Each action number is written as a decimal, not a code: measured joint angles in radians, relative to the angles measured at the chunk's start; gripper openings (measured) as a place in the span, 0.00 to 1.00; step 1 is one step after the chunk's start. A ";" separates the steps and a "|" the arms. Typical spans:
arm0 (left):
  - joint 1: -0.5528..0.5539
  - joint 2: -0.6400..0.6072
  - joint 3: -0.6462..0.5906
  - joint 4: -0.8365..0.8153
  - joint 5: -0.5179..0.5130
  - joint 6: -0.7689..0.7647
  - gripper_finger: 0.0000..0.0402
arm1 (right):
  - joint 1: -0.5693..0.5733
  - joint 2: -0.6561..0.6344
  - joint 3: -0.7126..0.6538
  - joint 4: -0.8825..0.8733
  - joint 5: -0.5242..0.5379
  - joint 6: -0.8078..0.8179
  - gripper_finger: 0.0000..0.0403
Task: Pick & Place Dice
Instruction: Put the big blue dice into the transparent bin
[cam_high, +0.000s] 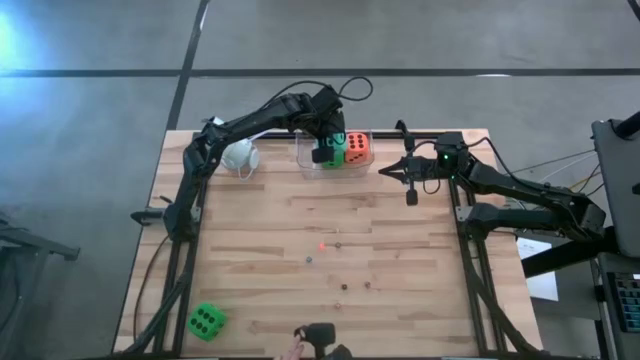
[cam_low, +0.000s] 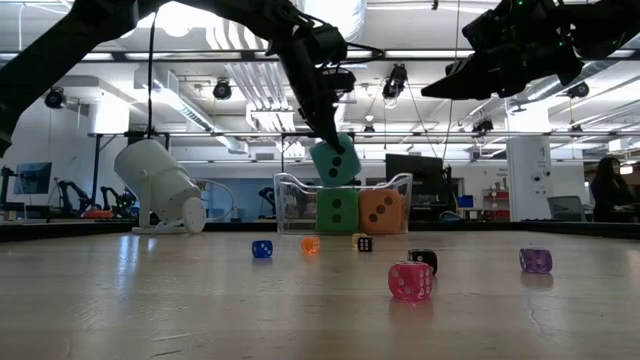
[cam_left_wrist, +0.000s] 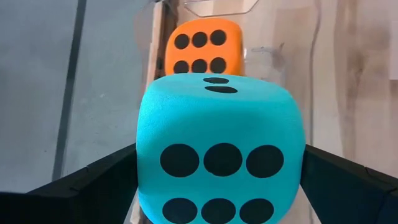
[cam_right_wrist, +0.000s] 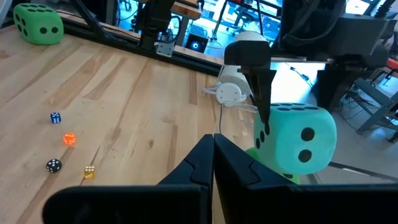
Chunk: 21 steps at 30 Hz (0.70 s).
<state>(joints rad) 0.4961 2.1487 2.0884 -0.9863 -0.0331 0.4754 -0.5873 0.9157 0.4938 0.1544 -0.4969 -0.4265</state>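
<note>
From above, the left claw (cam_high: 325, 150) and its arm cover part of the clear bin (cam_high: 305, 160) at the far edge of the tabletop (cam_high: 400, 250), so the teal die (cam_high: 326, 154) shows there only as a sliver. The low view makes it plain: the teal die (cam_low: 335, 161) hangs tilted above the bin's rim, pinched between the left claw's widely spread fingers (cam_left_wrist: 93, 177), which press its two flanks. Below it inside the bin sit a green die (cam_low: 337, 211) and the orange-red die (cam_low: 381, 211), side by side. In the left wrist view the teal die fills much of the picture and hides the green one, leaving only the orange-red die (cam_left_wrist: 204, 48) visible past it. The right claw (cam_high: 385, 171) hovers just beside the bin on its right, fingers pressed together and holding nothing. The second green die (cam_high: 205, 321) lies well apart at the near left corner of the tabletop. A white device with a cable stands left of the bin. Several tiny dice are scattered mid-tabletop; from above they are mere specks, but the low view shows a blue one (cam_low: 261, 248), an orange one (cam_low: 310, 244), a black one (cam_low: 422, 260), a pink one (cam_low: 410, 281) and a purple one (cam_low: 535, 260). At the near edge a dark object (cam_high: 320, 335) is cut off and cannot be made out.
</note>
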 joint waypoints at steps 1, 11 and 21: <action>0.000 0.000 0.000 -0.002 0.006 0.000 1.00 | 0.000 0.000 0.000 0.000 0.000 0.000 0.02; 0.000 0.000 0.000 0.004 -0.001 0.000 1.00 | 0.000 0.000 0.000 0.000 0.000 0.000 0.02; 0.000 0.000 0.000 -0.016 0.020 -0.007 1.00 | 0.000 0.000 0.000 0.000 0.000 0.000 0.02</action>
<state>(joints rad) 0.4961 2.1483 2.0884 -1.0018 -0.0133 0.4688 -0.5873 0.9157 0.4938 0.1543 -0.4969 -0.4267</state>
